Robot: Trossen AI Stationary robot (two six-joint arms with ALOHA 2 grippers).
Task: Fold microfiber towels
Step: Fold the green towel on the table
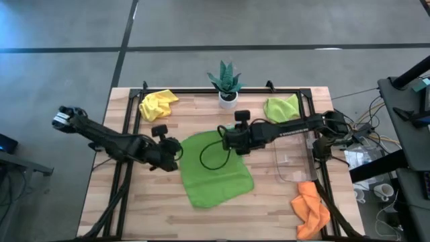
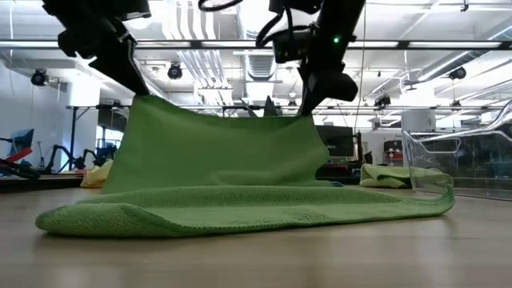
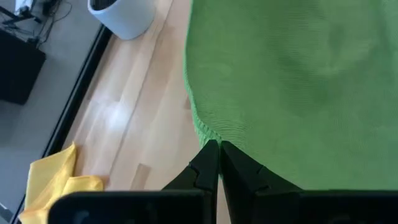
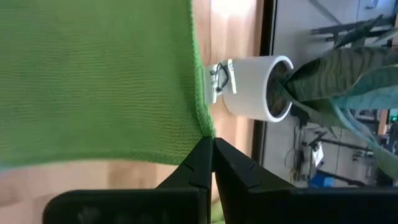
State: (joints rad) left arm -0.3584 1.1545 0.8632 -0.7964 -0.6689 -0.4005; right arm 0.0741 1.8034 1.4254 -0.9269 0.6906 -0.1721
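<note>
Holding one item aloft between two arms: a large lime-green microfiber towel, soft and square, at the middle of the light wooden slatted table.

Grip, left: the left pincer is pinched fully closed on one raised corner of this towel (the wrist view shows the hem caught right at the tips).

Grip, right: the right pincer is likewise closed tight on the neighbouring corner, on the side of the small green potted plant in its white pot.

Lie of the cloth: we see the held edge stretched between the two pincers, running across the table from left to right; from it the towel hangs and trails toward the near edge, where its free half rests flat on the table.

Governing relation: the unlifted edge lies on the near side of both pincers, parallel to the held edge, so we judge the fold calls for carrying both corners together toward it. Both arms are equally near.

Other stock, unfolded: a yellow cloth, a second lime-green cloth, an orange cloth.
</note>
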